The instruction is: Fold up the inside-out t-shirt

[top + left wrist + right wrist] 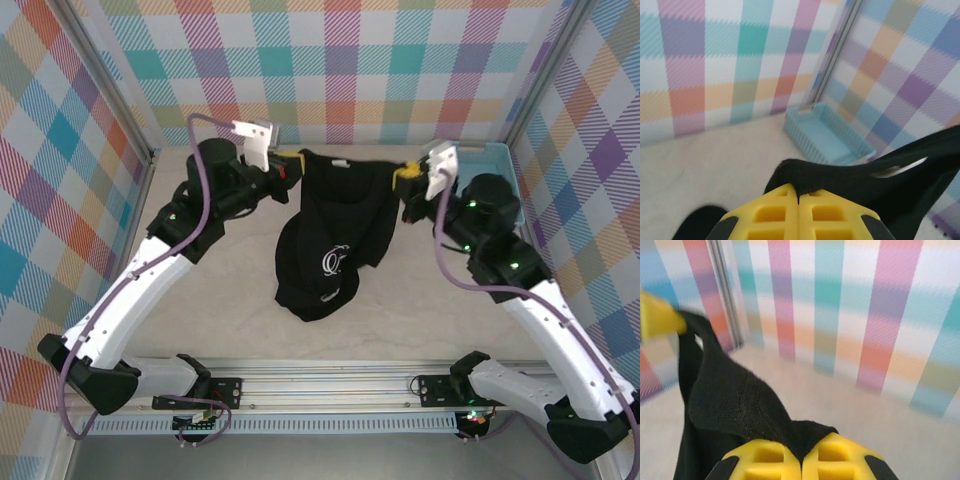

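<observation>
Two pincers, both clenched on the shirt (335, 225). My left pincer (290, 160) has its yellow fingers (775, 212) pressed together, with a fold of black cloth pinched right at the tips. My right pincer (408, 172) is the same, tips closed and cloth bunched up over them. The shirt's top edge runs stretched from one pincer to the other. The rest droops below and between them toward my bases, narrowing into a crumpled lower end that looks to rest on the table (220, 300). A white round print (333, 262) sits on the cloth below the pincers, about midway between them. The light-blue basket (495, 150) is just past my right pincer, on its outer side, in the back corner. From the left wrist the basket lies ahead of the left pincer, beyond the stretched cloth. The checked wall (330, 70) stands behind both pincers. Can't tell which part of the shirt each pincer has.
</observation>
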You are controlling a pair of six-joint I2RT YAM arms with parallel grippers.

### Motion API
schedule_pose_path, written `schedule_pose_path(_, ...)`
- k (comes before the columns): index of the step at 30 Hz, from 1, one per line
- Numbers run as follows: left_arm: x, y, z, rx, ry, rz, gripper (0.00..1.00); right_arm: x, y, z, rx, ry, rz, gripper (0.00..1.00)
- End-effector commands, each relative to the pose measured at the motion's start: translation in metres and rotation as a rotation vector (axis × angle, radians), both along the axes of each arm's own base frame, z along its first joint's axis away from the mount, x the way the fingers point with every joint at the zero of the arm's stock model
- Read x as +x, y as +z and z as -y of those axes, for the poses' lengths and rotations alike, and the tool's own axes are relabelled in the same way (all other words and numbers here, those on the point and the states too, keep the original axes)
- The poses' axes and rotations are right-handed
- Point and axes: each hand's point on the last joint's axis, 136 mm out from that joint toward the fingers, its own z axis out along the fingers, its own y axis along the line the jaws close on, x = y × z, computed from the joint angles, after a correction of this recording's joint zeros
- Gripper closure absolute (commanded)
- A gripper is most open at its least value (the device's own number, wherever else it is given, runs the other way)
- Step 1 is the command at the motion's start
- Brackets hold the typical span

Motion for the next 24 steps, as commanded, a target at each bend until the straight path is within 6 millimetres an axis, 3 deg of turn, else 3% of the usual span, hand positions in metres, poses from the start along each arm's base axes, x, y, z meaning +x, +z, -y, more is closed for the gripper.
schedule_pose_path(1,-0.030,0.076,0.007,-0.083,-0.104,0.201,1.00,0.014,0.045,0.036,-0.047,-0.211,0.113,1.00)
schedule_pose_path(8,-0.095,0.112,0.071,-0.053,-0.442,0.284,1.00,0.018,0.138,0.116,-0.015,-0.522,0.229,1.00)
schedule_pose_path(11,-0.118,0.130,0.083,-0.073,-0.551,0.299,1.00,0.018,0.175,0.126,-0.002,-0.559,0.297,1.00)
schedule_pose_path(15,-0.124,0.145,0.074,-0.095,-0.531,0.316,1.00,0.042,0.197,0.100,-0.004,-0.463,0.312,1.00)
schedule_pose_path(18,-0.106,0.142,0.059,-0.079,-0.394,0.297,1.00,0.079,0.190,0.065,-0.010,-0.332,0.265,1.00)
schedule_pose_path(21,-0.075,0.127,0.038,-0.061,-0.211,0.227,1.00,0.116,0.167,0.016,0.009,-0.146,0.175,1.00)
schedule_pose_path(24,-0.036,0.099,0.003,-0.062,0.005,0.121,1.00,0.153,0.123,-0.045,-0.008,0.020,0.072,1.00)
